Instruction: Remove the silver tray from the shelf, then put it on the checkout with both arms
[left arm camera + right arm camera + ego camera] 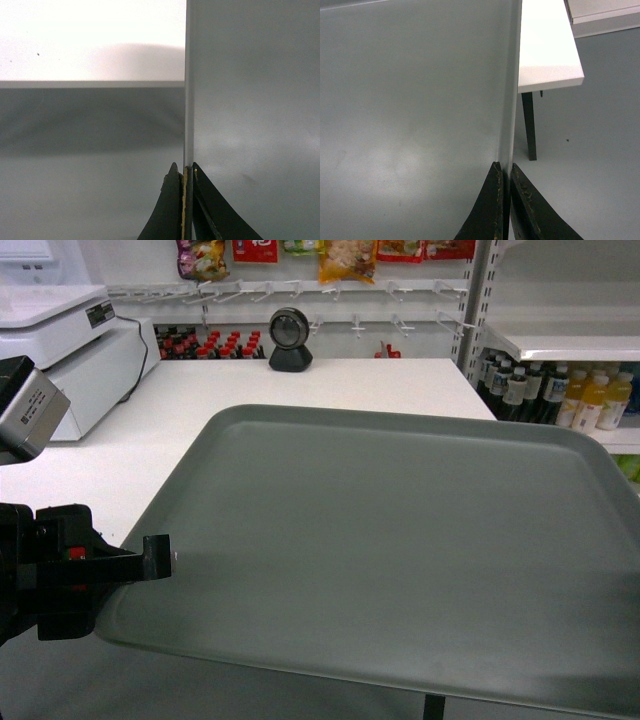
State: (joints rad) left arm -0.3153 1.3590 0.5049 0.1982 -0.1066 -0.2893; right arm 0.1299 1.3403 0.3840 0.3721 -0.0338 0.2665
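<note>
Carrying is the step in hand: the silver tray (400, 550) is off the shelf (560, 340) and hangs in the air, its far part over the near edge of the checkout (300, 390), its near part still beyond that edge, above the grey floor (590, 165). The left gripper (185, 172) is clenched on the tray's left rim, one black finger on each side of the thin edge; in the head view its arm shows at the tray's left side. The right gripper (504, 170) pinches the opposite rim the same way, though it lies outside the head view. Judging from this, the next move calls for both arms to push the tray forward together, level, until its whole base is over the counter, then lower it evenly before either pincer lets go; an uneven drop could tilt the tray or twist it out of the narrow grips. On the counter the cash register (70, 340) sits at far left and the black scanner (291, 340) at the back middle, both apart from the tray, so the open white surface between seems wide enough. Bottles (555, 390) stand under the shelf at right, clear of the path.
</note>
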